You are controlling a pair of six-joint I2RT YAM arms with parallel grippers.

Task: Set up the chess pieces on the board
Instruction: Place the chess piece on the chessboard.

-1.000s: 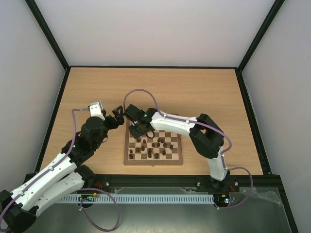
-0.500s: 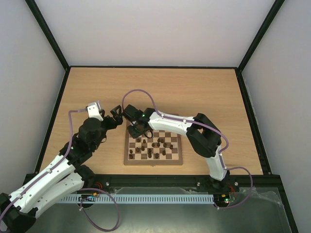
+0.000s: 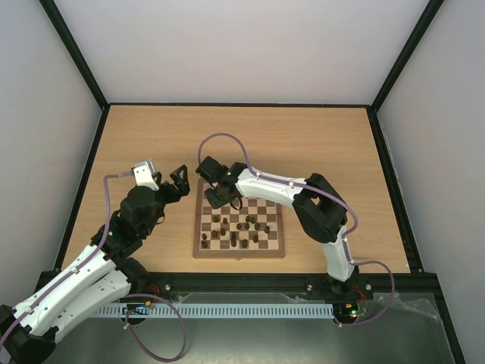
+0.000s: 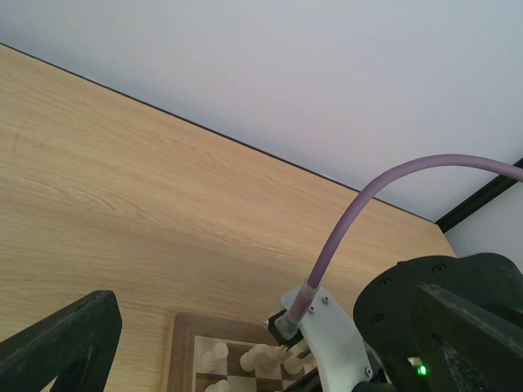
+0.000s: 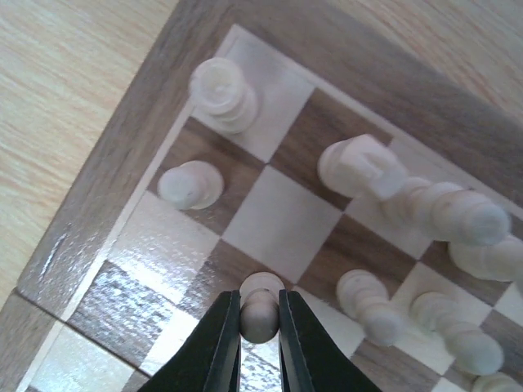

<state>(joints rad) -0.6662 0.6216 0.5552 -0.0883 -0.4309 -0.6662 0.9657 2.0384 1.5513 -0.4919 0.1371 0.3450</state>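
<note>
The wooden worktop holds the board, which lies in the middle near the arms. The left end effector hangs just left of the board with its two fingers wide apart, holding nothing. The right end effector is over the board's far left corner, squeezed tight on one little pale pawn. Many dark pieces stand scattered on the middle squares. Other pale pieces stand in that far corner, close to the pawn.
</note>
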